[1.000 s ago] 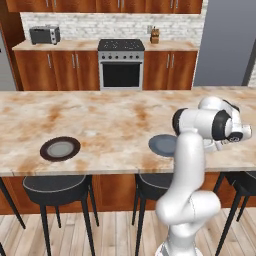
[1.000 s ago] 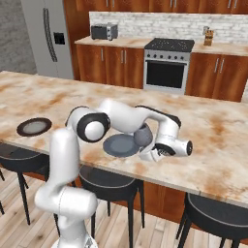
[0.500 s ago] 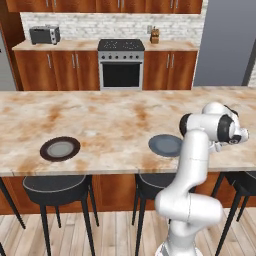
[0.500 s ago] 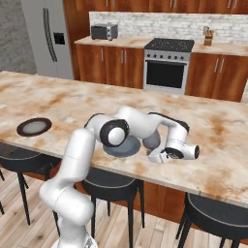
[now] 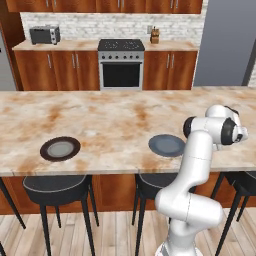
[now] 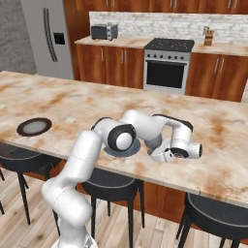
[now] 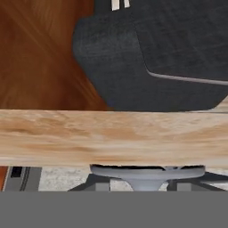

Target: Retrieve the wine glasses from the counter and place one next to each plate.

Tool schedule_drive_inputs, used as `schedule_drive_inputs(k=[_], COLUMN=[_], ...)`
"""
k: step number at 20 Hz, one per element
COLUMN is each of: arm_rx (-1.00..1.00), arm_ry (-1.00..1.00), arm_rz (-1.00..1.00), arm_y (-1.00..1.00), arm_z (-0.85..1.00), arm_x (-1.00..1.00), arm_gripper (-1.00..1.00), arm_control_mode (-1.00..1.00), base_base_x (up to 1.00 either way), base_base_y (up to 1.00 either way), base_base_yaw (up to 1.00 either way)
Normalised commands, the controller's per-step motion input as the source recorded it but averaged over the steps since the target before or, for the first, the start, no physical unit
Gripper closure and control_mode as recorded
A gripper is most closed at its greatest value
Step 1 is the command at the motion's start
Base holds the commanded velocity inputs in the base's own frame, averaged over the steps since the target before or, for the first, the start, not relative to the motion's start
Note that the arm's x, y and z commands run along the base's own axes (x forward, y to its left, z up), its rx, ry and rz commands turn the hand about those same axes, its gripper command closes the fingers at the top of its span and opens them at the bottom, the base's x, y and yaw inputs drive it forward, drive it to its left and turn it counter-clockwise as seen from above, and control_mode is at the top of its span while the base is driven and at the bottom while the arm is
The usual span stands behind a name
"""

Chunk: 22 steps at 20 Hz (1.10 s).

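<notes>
- At the 6 o'clock edge of the hand view, a pale grey rounded shape that looks like part of a wine glass (image 7: 147, 171) sits on the island tabletop (image 7: 111, 133), close to the camera.
- Dark shapes that may be the fingertips flank it at 9 and 3 o'clock, so the claw (image 7: 147, 182) stands around it. I cannot tell whether the claw is clamped on the glass or loose.
- At 12 o'clock from the glass in that view, past the tabletop's front edge, is a black stool seat (image 7: 156, 53) over wood floor.
- In the left base view the folded arm's wrist hangs low over the island near its front edge, with a plain dark grey plate (image 5: 166, 145) just beside it at 9 o'clock.
- A second plate with a brownish rim (image 5: 60, 148) lies well apart from the first, further out at 9 o'clock and also near the front edge.
- No second glass can be made out on the island.
- At 12 o'clock across the room, the rear tabletop (image 5: 65, 45) runs over reddish-brown cabinets, carrying a toaster oven (image 5: 45, 35) and broken by a steel range (image 5: 121, 62).
</notes>
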Motion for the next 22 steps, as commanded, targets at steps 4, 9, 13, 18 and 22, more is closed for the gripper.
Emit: schedule_drive_inputs(k=[4,9,13,18,22], arm_rx=[0.0,-0.01,-0.03,-0.04,0.0], arm_ry=[0.0,0.0,0.01,0.0,0.07], arm_rz=[0.0,0.0,0.0,-0.06,-0.08], arm_y=[0.0,0.25,0.05,0.06,0.02], arm_z=[0.0,-0.01,-0.01,0.0,0.0], arm_x=[0.0,-0.11,-0.03,-0.09,0.46], arm_gripper=[-1.0,-1.0,-1.0,-1.0,-1.0], arm_control_mode=[-1.0,-1.0,-1.0,-1.0,-1.0], base_base_x=[0.0,0.0,0.0,0.0,0.0], base_base_y=[0.0,0.0,0.0,0.0,0.0], base_base_yaw=[0.0,0.0,0.0,0.0,0.0])
